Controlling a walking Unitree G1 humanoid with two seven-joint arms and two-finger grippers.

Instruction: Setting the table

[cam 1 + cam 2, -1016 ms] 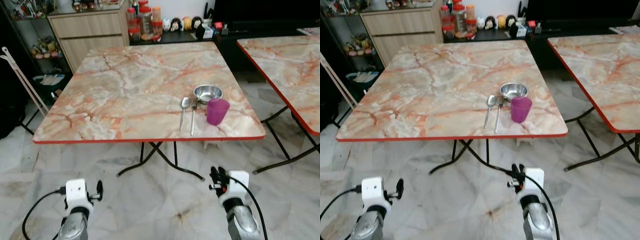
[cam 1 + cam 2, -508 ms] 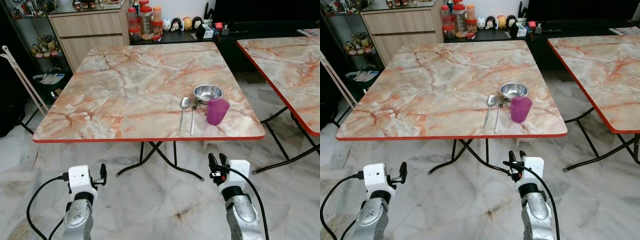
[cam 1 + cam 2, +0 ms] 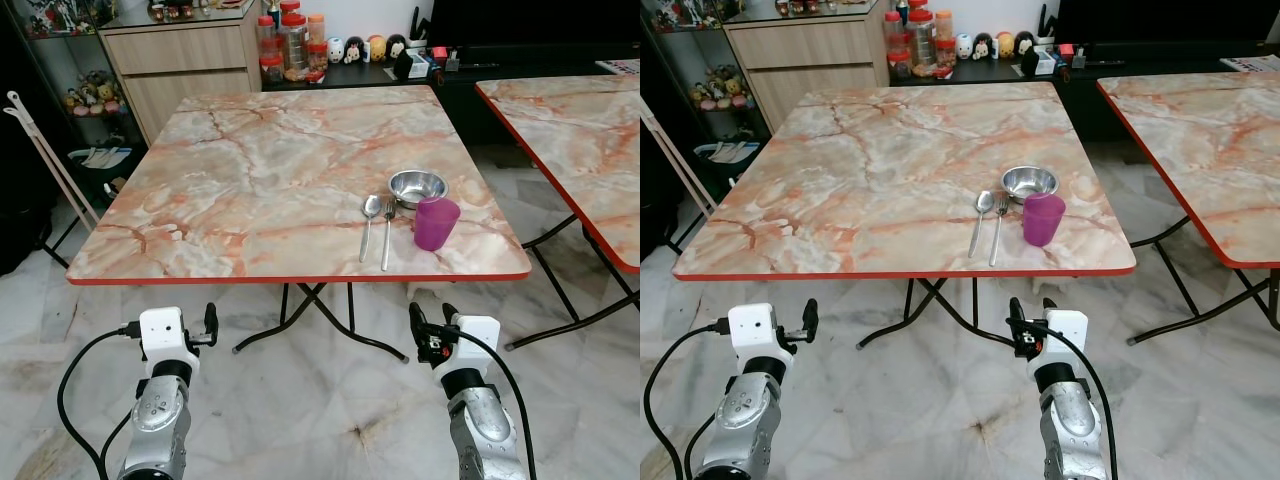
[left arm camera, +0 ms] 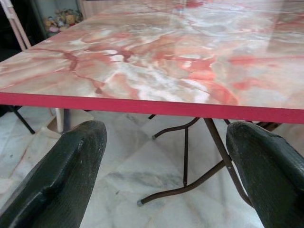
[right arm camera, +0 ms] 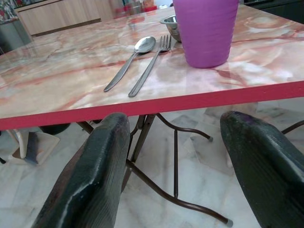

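Observation:
A marble-patterned folding table (image 3: 250, 180) with a red edge stands in front of me. Near its front right corner sit a purple cup (image 3: 435, 223), a small steel bowl (image 3: 416, 186), a spoon (image 3: 367, 225) and a fork (image 3: 386, 235), side by side. My right gripper (image 3: 430, 316) is open, held in front of the table's front edge and just in front of the cup (image 5: 205, 31). My left gripper (image 4: 166, 156) is open too, in front of the front edge toward the table's left side, with nothing between its fingers.
A second marble table (image 3: 590, 120) stands close on the right. Behind are a wooden cabinet (image 3: 185, 60) and a low shelf with jars (image 3: 290, 40) and figurines. A white folded rack (image 3: 45, 160) leans at the left. Crossed metal legs (image 3: 320, 310) stand under the table.
Both arms have come up and forward toward the table's front edge. The tableware has not moved.

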